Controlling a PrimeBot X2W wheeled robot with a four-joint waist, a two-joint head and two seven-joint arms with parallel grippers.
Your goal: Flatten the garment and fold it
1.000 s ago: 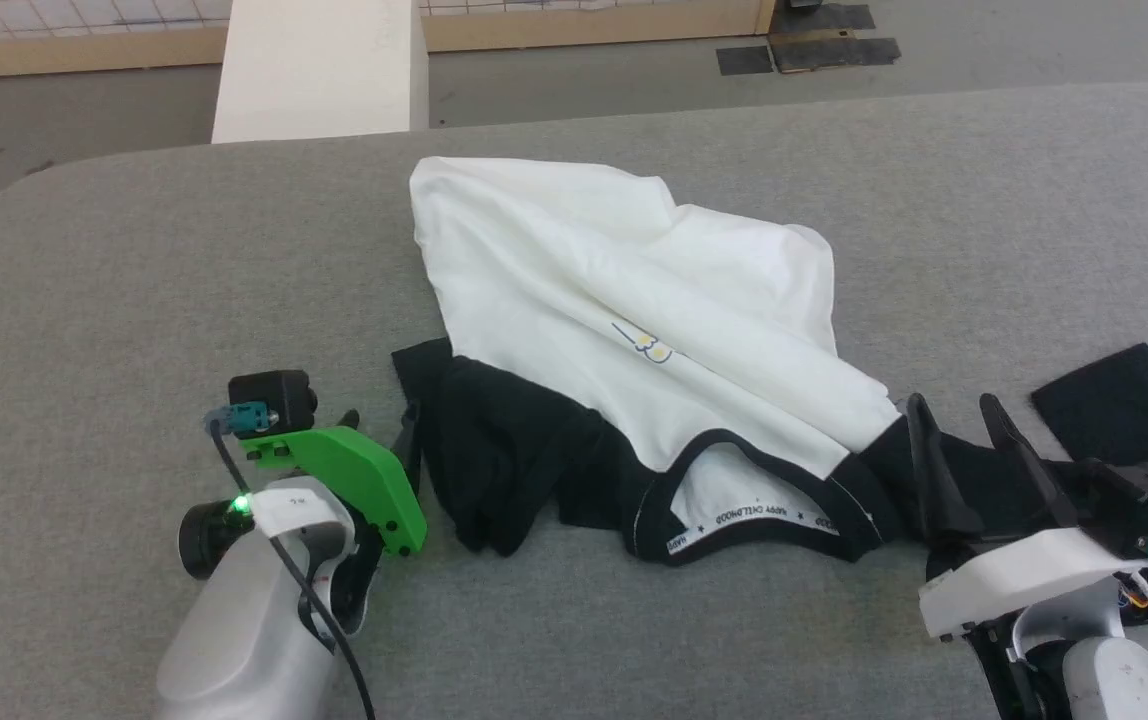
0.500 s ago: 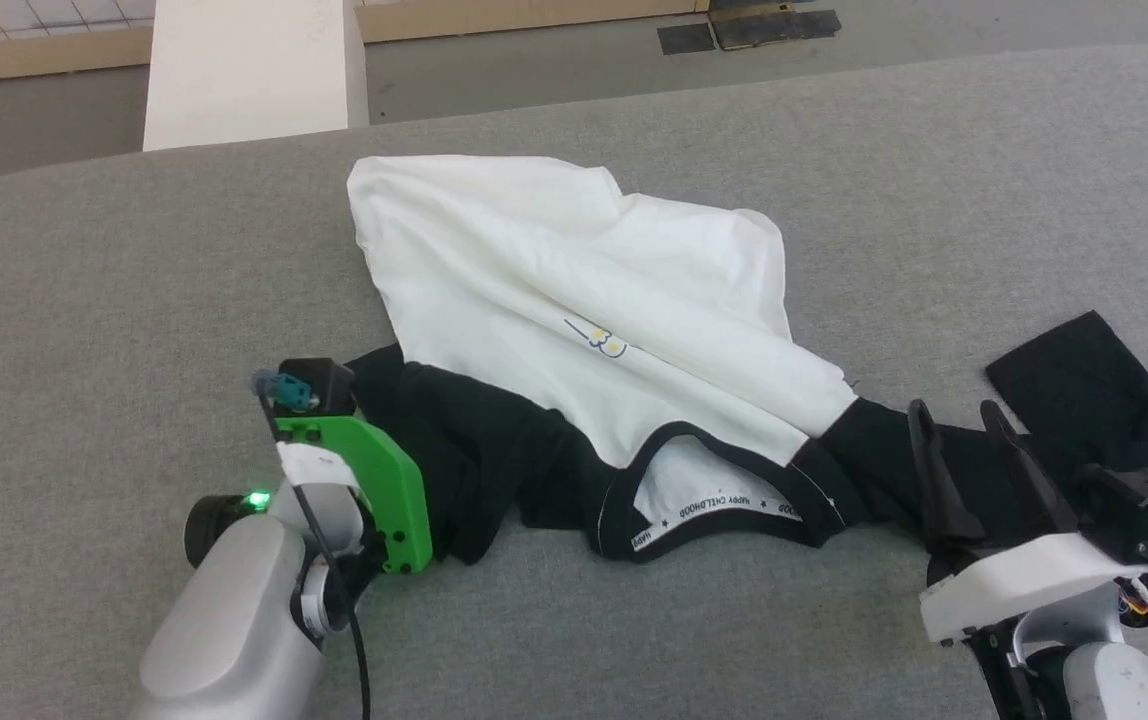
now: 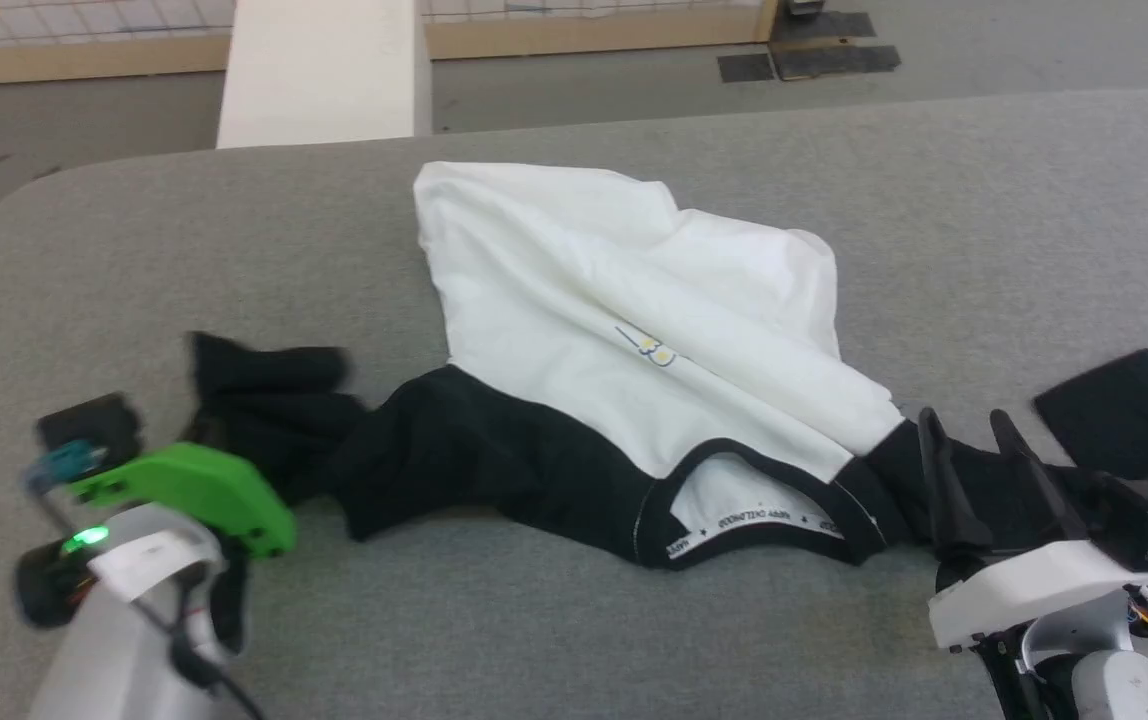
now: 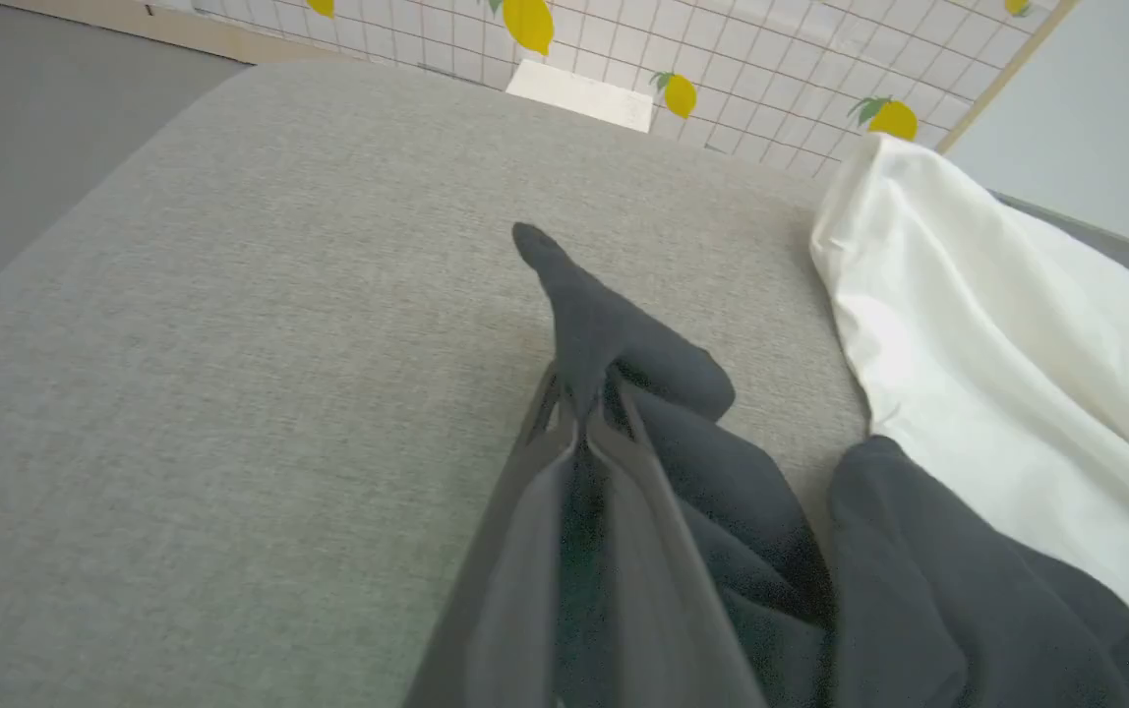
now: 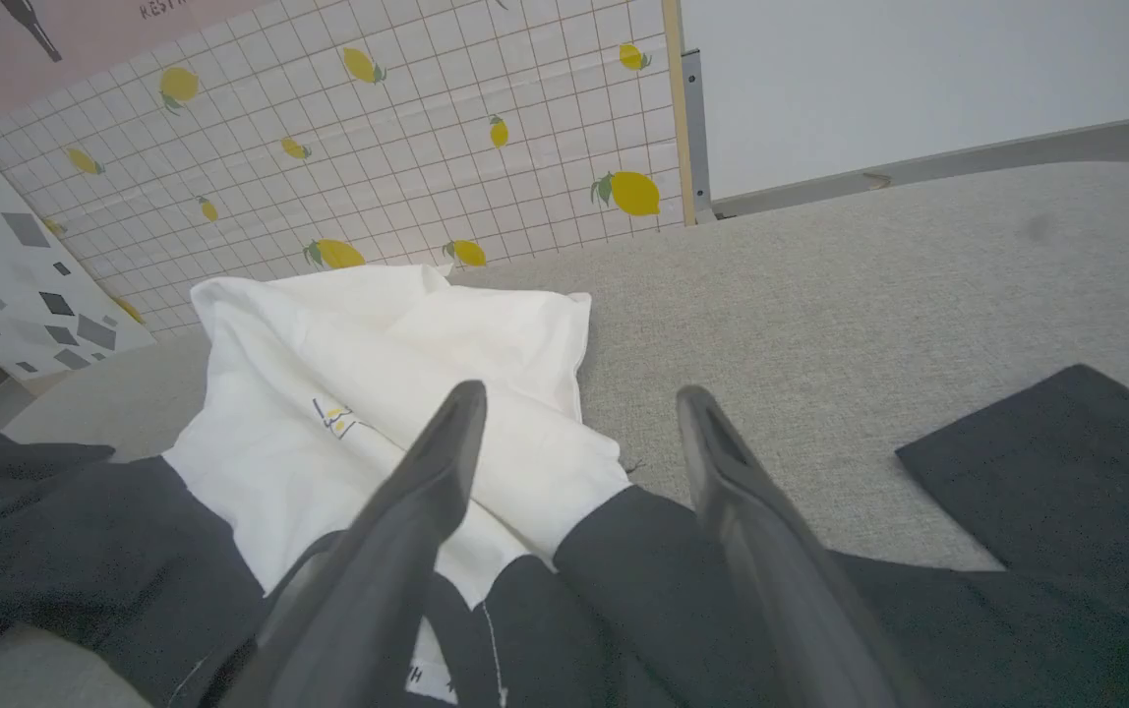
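Nearest, at the lower left, the left gripper (image 4: 579,418) is closed on the black left sleeve (image 3: 264,400), the fabric pinched between its fingertips and poking out beyond them. At the lower right, the right gripper (image 3: 966,420) stands with jaws apart and nothing between them, over the black shoulder cloth next to the collar (image 3: 754,500); whether it touches the cloth cannot be told. The right sleeve (image 3: 1124,400) lies flat just beyond that gripper. The garment (image 3: 614,300) lies crumpled in the middle of the grey worktop (image 3: 184,260), collar toward the robot and left sleeve stretched toward the left gripper. Farther off, the white body runs away from the robot in loose diagonal folds, a small chest graphic (image 3: 654,350) on one fold. Beyond the worktop's far edge are a white block (image 3: 324,70) and the floor (image 3: 584,80).
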